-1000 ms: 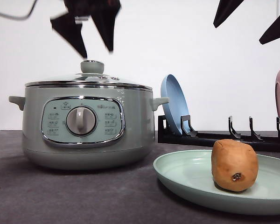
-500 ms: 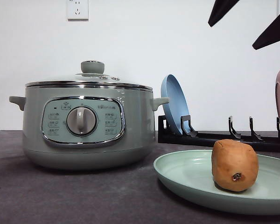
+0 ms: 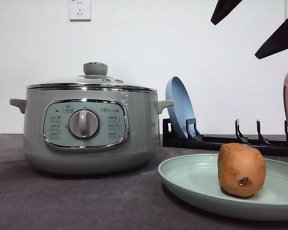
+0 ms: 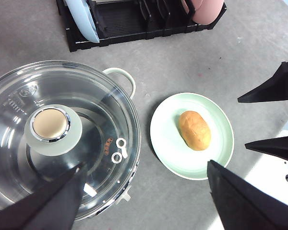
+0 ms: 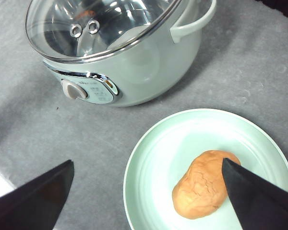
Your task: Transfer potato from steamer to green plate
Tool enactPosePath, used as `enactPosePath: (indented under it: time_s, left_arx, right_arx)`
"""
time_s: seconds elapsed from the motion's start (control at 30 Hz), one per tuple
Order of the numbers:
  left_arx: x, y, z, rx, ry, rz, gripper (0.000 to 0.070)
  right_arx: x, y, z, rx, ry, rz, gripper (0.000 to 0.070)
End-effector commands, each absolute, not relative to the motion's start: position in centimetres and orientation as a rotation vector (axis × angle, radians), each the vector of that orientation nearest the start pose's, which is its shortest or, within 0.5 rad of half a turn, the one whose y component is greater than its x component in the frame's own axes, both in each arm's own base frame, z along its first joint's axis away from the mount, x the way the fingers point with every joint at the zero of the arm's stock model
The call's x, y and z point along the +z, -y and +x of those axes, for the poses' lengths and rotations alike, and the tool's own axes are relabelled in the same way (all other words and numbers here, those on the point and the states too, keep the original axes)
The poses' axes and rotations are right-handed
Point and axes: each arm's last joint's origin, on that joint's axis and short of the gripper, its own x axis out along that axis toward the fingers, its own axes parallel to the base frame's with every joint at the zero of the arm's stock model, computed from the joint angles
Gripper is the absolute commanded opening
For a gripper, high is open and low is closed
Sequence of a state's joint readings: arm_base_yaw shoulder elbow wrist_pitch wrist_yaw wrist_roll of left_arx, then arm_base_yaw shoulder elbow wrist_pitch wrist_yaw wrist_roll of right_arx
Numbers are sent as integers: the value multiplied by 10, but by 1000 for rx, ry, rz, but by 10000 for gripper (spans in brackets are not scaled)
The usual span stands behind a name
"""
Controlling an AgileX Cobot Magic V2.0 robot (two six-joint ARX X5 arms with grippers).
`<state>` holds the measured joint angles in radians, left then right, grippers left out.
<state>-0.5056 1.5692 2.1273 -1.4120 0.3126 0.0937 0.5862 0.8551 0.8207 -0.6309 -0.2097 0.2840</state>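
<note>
While potato [image 5: 205, 191] rests on green plate [image 5: 153, 158] | right gripper [image 5: 144, 191] spread, empty, directly above | left gripper [image 4: 144, 196] spread above steamer [image 4: 62, 139] | likely firm, smooth, rollable: pinch across narrow middle.

The left gripper [image 4: 144, 196] has risen off the front view, uncovering the wall socket [image 3: 79, 9].
</note>
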Motion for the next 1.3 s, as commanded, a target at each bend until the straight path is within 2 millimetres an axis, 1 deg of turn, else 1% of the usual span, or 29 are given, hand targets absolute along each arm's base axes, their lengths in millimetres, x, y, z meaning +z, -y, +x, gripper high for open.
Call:
enactPosePath:
  time_s: [0.0, 0.07, 0.1, 0.13, 0.17, 0.2, 0.27, 0.3, 0.33, 1.27]
  left_arx:
    - [479, 133, 219, -816, -847, 169, 507]
    - [479, 133, 219, -816, -847, 169, 483]
    - [479, 133, 219, -816, -847, 169, 442]
    - [479, 133, 219, -816, -847, 169, 380]
    - [479, 133, 219, -816, -847, 169, 302]
    - [479, 133, 219, -816, -847, 169, 210]
    - [479, 133, 219, -816, -847, 169, 16]
    - [479, 133, 219, -816, -847, 169, 5]
    - [479, 133, 219, -816, -847, 169, 1]
    - [479, 133, 219, -816, -846, 169, 1]
  right_arx:
    - [298, -100, 138, 676, -765, 121, 622]
    - [298, -100, 137, 674, -769, 119, 619]
    - [298, -100, 137, 674, -769, 119, 599]
    - [298, -100, 137, 674, -769, 119, 557]
    - [298, -100, 137, 674, -770, 119, 498]
    - [298, -100, 137, 674, -769, 119, 388]
    - [298, -100, 137, 674, -769, 119, 117]
    - [298, -100, 137, 675, -768, 118, 32]
    - [298, -100, 137, 675, -768, 118, 0]
    - [299, -100, 138, 677, -755, 121, 0]
